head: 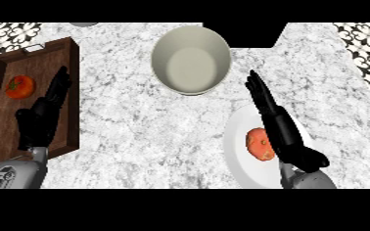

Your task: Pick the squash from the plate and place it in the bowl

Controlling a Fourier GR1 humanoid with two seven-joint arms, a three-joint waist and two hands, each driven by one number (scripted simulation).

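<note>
From the head view, I have the squash point(260, 144) at about four o'clock, lying on the white plate point(241, 172) near the counter's point(137, 122) lower right. It is a small oval lump, orange-red, with paler mottled patches toward its lower end, and it sits a little left of the plate's middle. My right robot hand point(288, 136) lies over the plate at three o'clock from the squash. Its fingers are straight and together, pointing toward eleven o'clock, and they are closed on nothing. I cannot tell whether its edge touches the squash. The pale bowl point(166, 44) stands at twelve o'clock, well apart from the plate, its inside bare. At nine o'clock a dark wooden tray point(66, 68) lies along the left side, with a round orange-red fruit point(19, 86) on it. My left robot hand point(42, 115) rests over that tray just right of the fruit, fingers straight and pointing up, holding nothing.
</note>
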